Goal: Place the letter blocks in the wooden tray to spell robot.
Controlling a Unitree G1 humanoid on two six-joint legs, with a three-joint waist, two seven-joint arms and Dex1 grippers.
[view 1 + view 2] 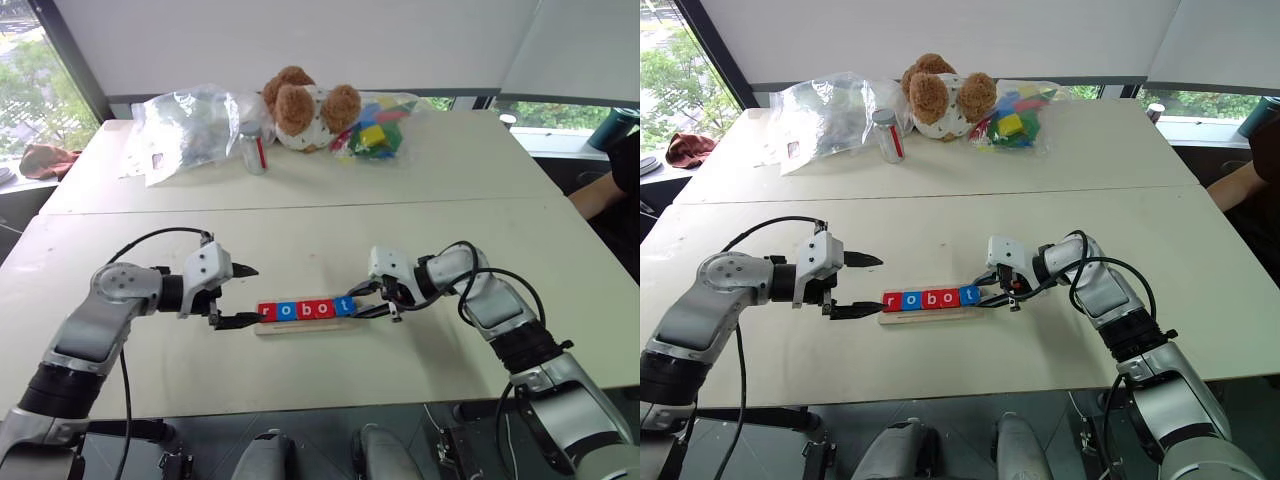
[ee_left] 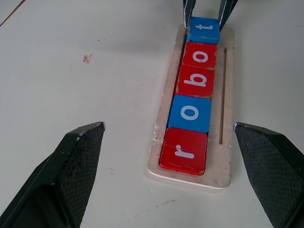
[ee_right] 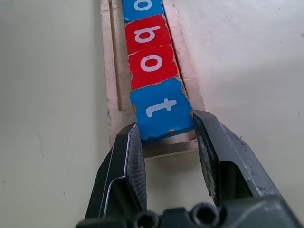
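Five letter blocks lie in a row in the wooden tray (image 1: pixel 300 327) near the table's front and read r, o, b, o, t: red r (image 2: pixel 184 151), blue o (image 2: pixel 189 113), red b (image 2: pixel 195 80), red o (image 2: pixel 200 55), blue t (image 3: pixel 161 111). My right gripper (image 1: pixel 362 305) is at the tray's right end, its two fingers pressed against the sides of the t block's outer end. My left gripper (image 1: pixel 250 295) hovers at the tray's left end, open wide, its fingers (image 2: pixel 80 161) on either side of the r end without touching it.
At the table's far edge sit a teddy bear (image 1: pixel 305 110), crumpled clear plastic bags (image 1: pixel 185 125), a small jar (image 1: pixel 252 148) and a bag of multicoloured toy blocks (image 1: pixel 375 130). A person's arm (image 1: pixel 600 195) shows at the right edge. A seam runs across the table.
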